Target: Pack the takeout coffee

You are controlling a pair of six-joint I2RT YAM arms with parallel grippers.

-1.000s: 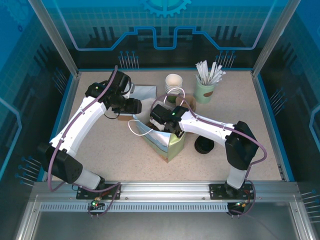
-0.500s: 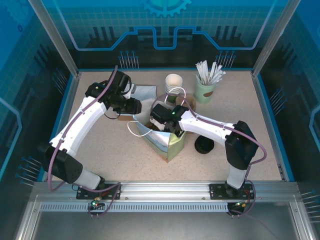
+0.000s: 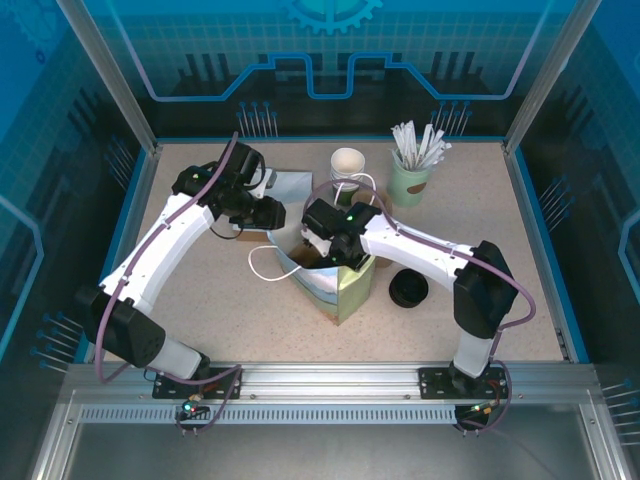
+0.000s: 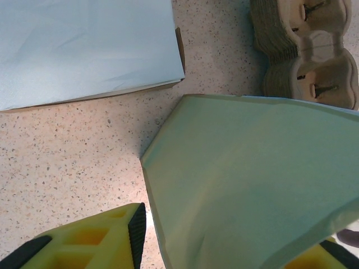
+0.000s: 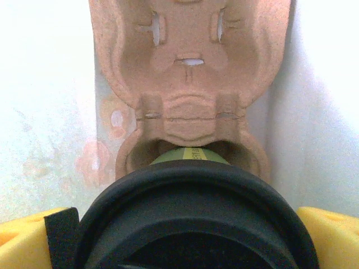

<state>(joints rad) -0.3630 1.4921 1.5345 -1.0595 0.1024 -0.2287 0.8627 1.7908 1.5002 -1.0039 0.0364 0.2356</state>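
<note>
1. The coffee cup sits in a brown cup tray. Both are down inside the green paper bag in the middle of the table. The cup has a black lid on top.
2. The right gripper hangs right over the cup. Its 2 yellow fingers are spread wide, 1 at 3 o'clock of the lid and 1 at 9 o'clock. It looks like it holds nothing.
3. The left gripper is at 9 o'clock of the bag. It is about half open, and the bag's wall runs between its 2 fingers. I cannot tell if it pinches the wall.
4. I think the cup is light and its paper sides are soft. A hard squeeze could dent it or pop the lid off. The lid looks smooth and slippery.
5. The best place to hold it is the sides just under the lid, gently. I cannot tell if there is drink inside, so it should stay upright.
</note>
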